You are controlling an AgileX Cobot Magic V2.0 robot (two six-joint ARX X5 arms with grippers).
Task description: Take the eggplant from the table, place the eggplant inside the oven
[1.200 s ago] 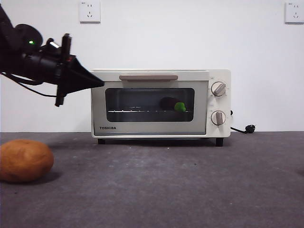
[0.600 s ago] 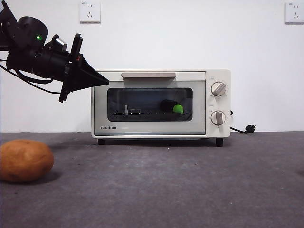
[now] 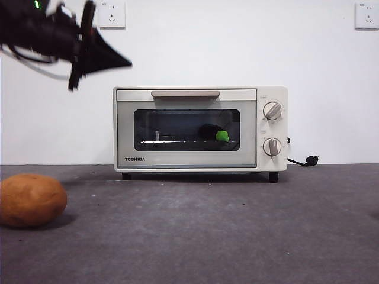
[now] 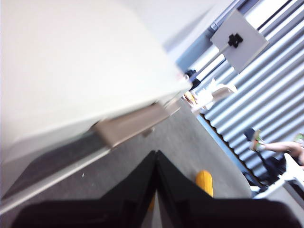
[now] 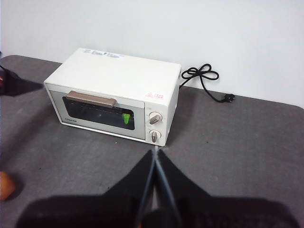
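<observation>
Since the glossy dark-purple eggplant [image 3: 211,131] with its bright green stem cap already lies on the wire rack behind the dark glass of the cream-white TOSHIBA toaster oven [image 3: 200,128], and the door with its beige bar handle [image 3: 185,93] stands flush, the job looks essentially finished and what remains is a clean retreat. Up at the oven's top left corner, clear of the casing, hangs the left gripper [image 3: 121,61], its two black jaws pressed together to a point and holding nothing. A good withdrawal would carry it up and away from the oven without brushing the handle or the top edge, so the door is not jarred. Lower down, the round orange-brown potato [image 3: 31,200] sits on the dark grey felt-like table [image 3: 237,231], well apart from the oven, and should be left alone. Back from the oven, above the table, the right gripper [image 5: 154,159] waits with its jaws closed and empty.
</observation>
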